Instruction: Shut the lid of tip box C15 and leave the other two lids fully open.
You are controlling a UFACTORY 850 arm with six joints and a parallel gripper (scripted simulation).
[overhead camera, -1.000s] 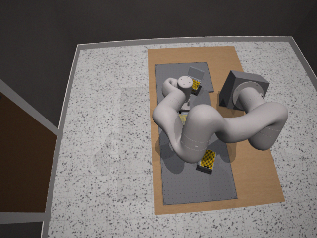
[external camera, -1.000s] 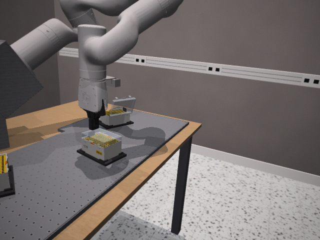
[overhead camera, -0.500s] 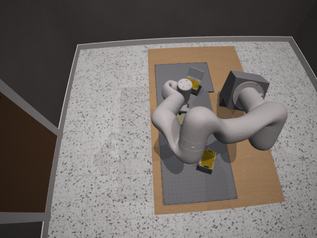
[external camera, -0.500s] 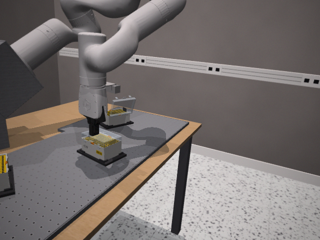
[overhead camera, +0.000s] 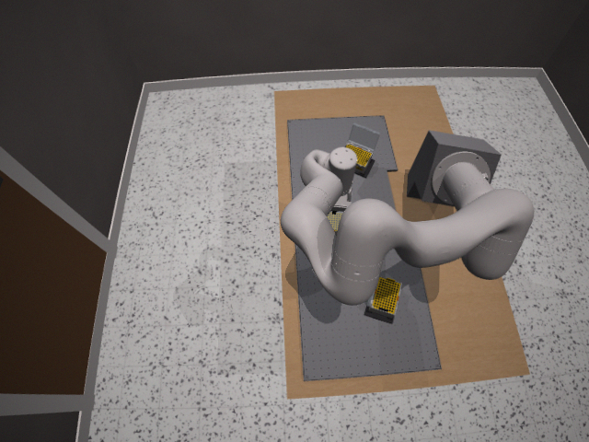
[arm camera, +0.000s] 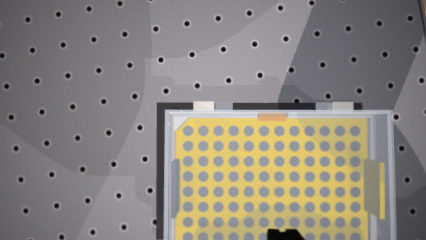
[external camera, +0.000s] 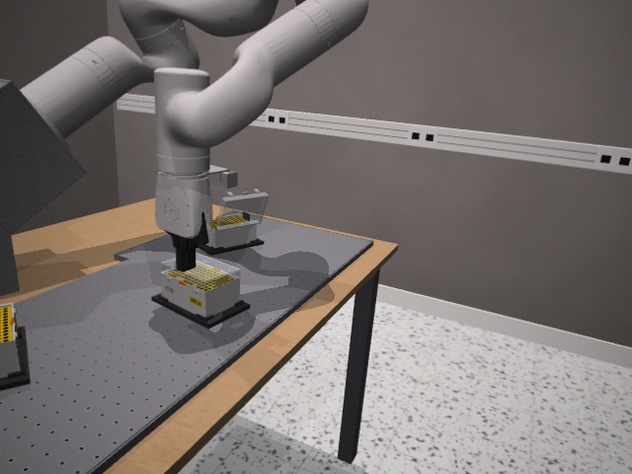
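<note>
Yellow tip racks mark three boxes along the worktop (external camera: 285, 326). Near box (external camera: 10, 337): lid position unclear. Middle box (external camera: 201, 287), mid-worktop: clear lid down, tool (external camera: 185, 263) closed, empty, pressing its top; latching unconfirmed. Far-corner box (external camera: 235, 226): lid raised. C15 sticker unreadable.

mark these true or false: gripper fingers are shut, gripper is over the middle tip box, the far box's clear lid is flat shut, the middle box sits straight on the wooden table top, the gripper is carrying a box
1. The gripper is shut: true.
2. It is over the middle grey tip box with the yellow rack: true, fingertips at its clear lid.
3. The far tip box's clear lid is flat shut: false, it stands raised above the box.
4. The middle box sits straight on the wooden table top: false, it sits on a black holder plate on the grey perforated board.
5. The gripper carries a box: false, it holds nothing.
</note>
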